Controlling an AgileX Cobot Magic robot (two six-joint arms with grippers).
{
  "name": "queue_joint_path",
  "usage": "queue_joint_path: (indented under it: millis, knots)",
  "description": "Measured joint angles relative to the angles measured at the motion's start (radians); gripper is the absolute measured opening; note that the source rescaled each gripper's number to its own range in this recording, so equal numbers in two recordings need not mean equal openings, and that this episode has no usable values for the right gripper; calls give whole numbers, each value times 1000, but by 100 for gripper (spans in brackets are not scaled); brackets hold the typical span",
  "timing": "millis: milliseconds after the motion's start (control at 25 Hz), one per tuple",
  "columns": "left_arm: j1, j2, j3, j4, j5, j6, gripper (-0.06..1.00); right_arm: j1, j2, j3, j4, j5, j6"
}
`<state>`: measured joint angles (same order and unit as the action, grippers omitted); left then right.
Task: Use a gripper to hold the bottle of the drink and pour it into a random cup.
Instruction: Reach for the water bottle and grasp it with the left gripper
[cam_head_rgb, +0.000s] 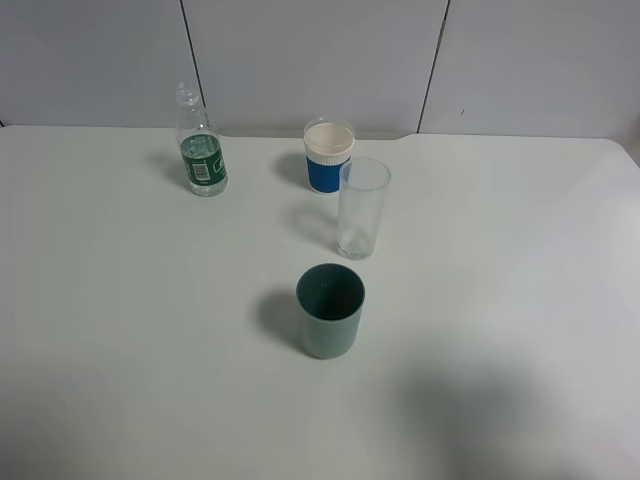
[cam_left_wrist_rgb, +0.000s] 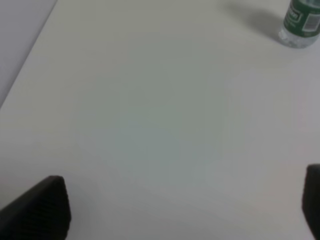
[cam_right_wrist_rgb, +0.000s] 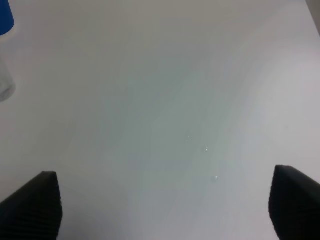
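The small clear bottle (cam_head_rgb: 202, 150) with a dark green label stands upright and uncapped at the back left of the white table (cam_head_rgb: 120, 330). Its lower part shows in the left wrist view (cam_left_wrist_rgb: 301, 22), far from the fingers. The drink inside is too clear to make out. The tall clear cup (cam_head_rgb: 362, 208) stands upright near the table's middle; its base edge shows in the right wrist view (cam_right_wrist_rgb: 4, 85). Neither arm shows in the exterior view. My left gripper (cam_left_wrist_rgb: 175, 215) and right gripper (cam_right_wrist_rgb: 162, 210) are both open wide and empty, over bare table.
A blue cup with a white rim (cam_head_rgb: 329, 157) stands just behind the clear cup; its edge shows in the right wrist view (cam_right_wrist_rgb: 5, 17). An opaque teal cup (cam_head_rgb: 330, 311) stands in front of the clear cup. A grey panelled wall (cam_head_rgb: 320, 60) backs the table.
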<state>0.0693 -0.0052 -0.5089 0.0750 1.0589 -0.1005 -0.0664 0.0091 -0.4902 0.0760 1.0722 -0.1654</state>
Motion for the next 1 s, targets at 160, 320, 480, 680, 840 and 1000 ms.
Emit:
queue_joint_path:
  millis: [160, 320, 480, 680, 840, 1000]
  knots:
    - [0, 0, 0, 0, 0, 0, 100, 0, 0, 0, 0, 0, 0]
    - [0, 0, 0, 0, 0, 0, 100, 0, 0, 0, 0, 0, 0]
    - [0, 0, 0, 0, 0, 0, 100, 0, 0, 0, 0, 0, 0]
    - [0, 0, 0, 0, 0, 0, 100, 0, 0, 0, 0, 0, 0]
    - [0, 0, 0, 0, 0, 0, 100, 0, 0, 0, 0, 0, 0]
    - [0, 0, 0, 0, 0, 0, 100, 0, 0, 0, 0, 0, 0]
